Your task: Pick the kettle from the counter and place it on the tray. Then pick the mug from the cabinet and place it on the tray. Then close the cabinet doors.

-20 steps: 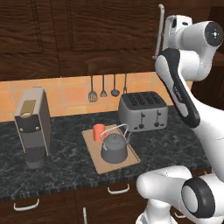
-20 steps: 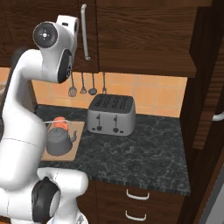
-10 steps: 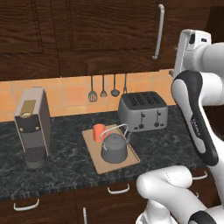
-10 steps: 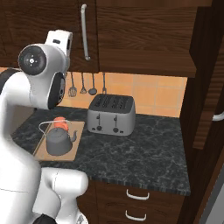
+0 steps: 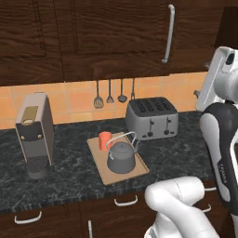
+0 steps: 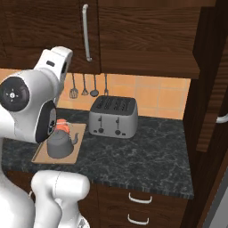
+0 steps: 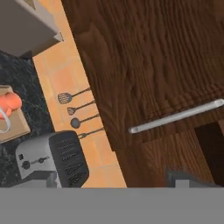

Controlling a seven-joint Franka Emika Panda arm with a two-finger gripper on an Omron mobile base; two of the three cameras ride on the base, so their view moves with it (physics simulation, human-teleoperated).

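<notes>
the gripper's finger tips show at the bottom left and right of the hand view, spread wide apart; nothing is seen held between them, and nothing is seen touching them. the hand camera, rolled sideways, faces the cabinet door [image 7: 144, 57], and its long grey bar handle [image 7: 177, 117] lies across the view.

the kettle [image 5: 121, 157] sits upright on the tray [image 5: 103, 168], squat, round and dark grey, its thin wire handle arched over the lid. the mug [image 5: 105, 140], orange-red and small, stands on the same tray just behind the kettle, toward the wall, very close to it. in the right base view the mug [image 6: 62, 126] shows partly behind the robot's arm, with the kettle [image 6: 62, 144] in front of it on the tan tray [image 6: 42, 152].

the tray lies on the dark speckled counter [image 5: 69, 176], between a coffee machine [image 5: 33, 135] on its left and a grey toaster [image 5: 151, 118] behind on its right. four utensils [image 5: 109, 93] hang on the orange tiled wall above. the wall cabinet doors [image 5: 116, 32] look shut, the bar handle [image 5: 168, 33] vertical on the right one.
</notes>
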